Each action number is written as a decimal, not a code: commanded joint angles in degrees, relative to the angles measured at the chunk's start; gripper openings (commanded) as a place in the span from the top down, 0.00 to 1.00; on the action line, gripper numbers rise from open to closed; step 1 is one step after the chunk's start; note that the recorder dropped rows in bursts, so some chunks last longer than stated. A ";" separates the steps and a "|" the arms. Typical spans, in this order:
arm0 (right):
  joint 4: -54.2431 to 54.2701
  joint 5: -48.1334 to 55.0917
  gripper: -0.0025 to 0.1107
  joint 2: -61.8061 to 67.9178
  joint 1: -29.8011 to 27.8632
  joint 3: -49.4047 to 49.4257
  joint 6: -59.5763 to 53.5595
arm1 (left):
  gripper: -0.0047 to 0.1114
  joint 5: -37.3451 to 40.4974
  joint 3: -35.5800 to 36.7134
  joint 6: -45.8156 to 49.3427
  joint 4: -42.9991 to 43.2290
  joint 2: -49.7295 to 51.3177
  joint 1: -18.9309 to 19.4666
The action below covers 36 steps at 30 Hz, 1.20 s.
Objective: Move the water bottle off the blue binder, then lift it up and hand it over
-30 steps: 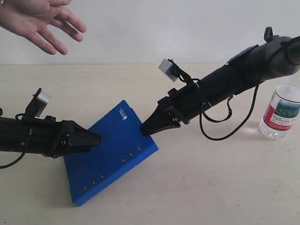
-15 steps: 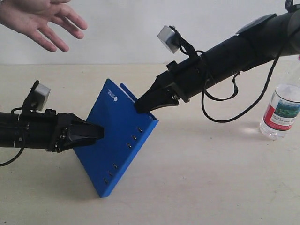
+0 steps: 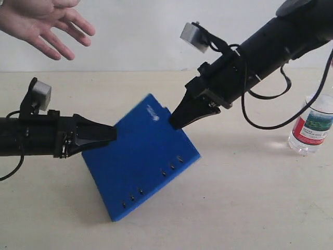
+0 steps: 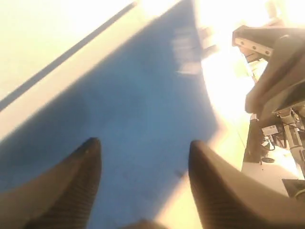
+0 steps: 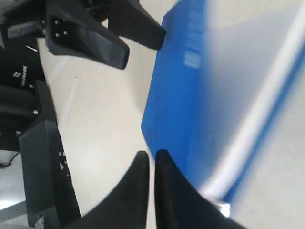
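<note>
Left gripper (image 3: pixel 108 136) lies low and level over the table (image 3: pixel 244 208), its two black fingers (image 4: pixel 78 167) spread apart with nothing clamped between them; their tips meet the left edge of the blue binder (image 3: pixel 148 161), and the left wrist view shows the binder's blue face filling the space just beyond them, though actual contact cannot be made out. The right gripper (image 3: pixel 178 122) comes down at a slant from the upper right with its jaws pressed together, tips at the binder's upper edge near the small white logo (image 3: pixel 152 110); whether a cover is pinched between them cannot be told. The binder stands tilted, its lower corner on the table and its upper part raised, a row of small holes (image 3: pixel 171 167) along its lower right edge, the whole slightly blurred. The water bottle (image 3: pixel 312 127) stands upright on the table at the far right, well apart from the binder, with the right arm passing in front of its top. An open human hand (image 3: pixel 39 23) hangs at the upper left.
</note>
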 commanded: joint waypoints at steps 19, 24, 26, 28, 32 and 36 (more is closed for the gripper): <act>-7.17 -13.38 0.46 3.07 0.12 7.34 7.96 | 0.42 -15.63 6.67 -11.12 -0.82 -4.54 -0.68; -9.16 -14.90 0.46 3.07 0.01 7.34 9.52 | 0.42 -13.57 7.38 -11.12 -0.82 -1.17 -0.68; -11.11 -15.57 0.46 3.07 0.01 7.34 10.36 | 0.42 -12.61 7.38 -11.12 -0.82 1.49 -0.68; -12.61 -17.26 0.46 3.07 0.01 7.34 11.42 | 0.42 -13.03 7.38 -10.73 -0.82 2.74 -0.68; -14.03 -18.88 0.46 3.07 0.01 7.34 12.65 | 0.42 -13.03 7.38 -9.74 -0.82 3.96 -0.68; -14.55 -18.98 0.46 4.35 0.01 7.34 12.64 | 0.42 -13.13 7.38 -9.09 -0.82 4.91 -0.68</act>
